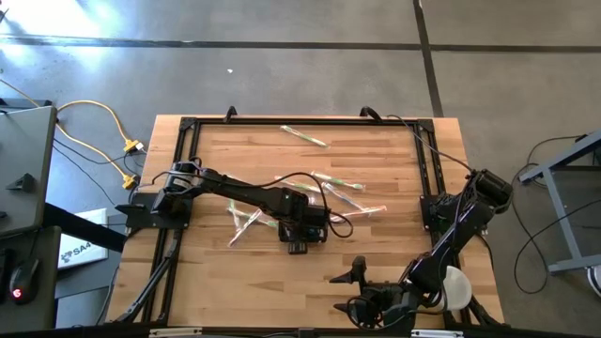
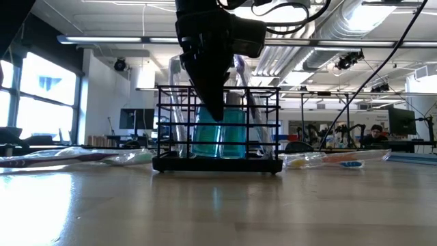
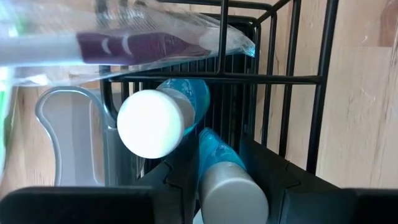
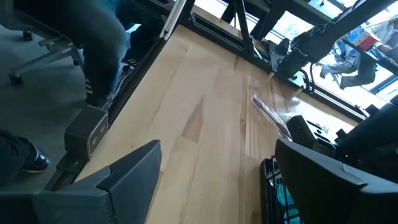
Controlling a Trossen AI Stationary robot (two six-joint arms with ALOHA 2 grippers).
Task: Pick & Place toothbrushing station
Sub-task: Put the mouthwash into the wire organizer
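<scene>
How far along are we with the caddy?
Done: two teal tubes stand in the caddy. In hand: the left gripper is in the caddy on the grey-capped teal tube. Left: more wrapped toothbrushes lie on the table. The right gripper waits open.

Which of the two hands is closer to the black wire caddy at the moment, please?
The left hand: it is right at the black wire caddy, reaching down into it. The right hand waits apart near the table's front edge, fingers open.

Black wire caddy (image 2: 218, 130), left pincer (image 2: 213, 102) inside
</scene>
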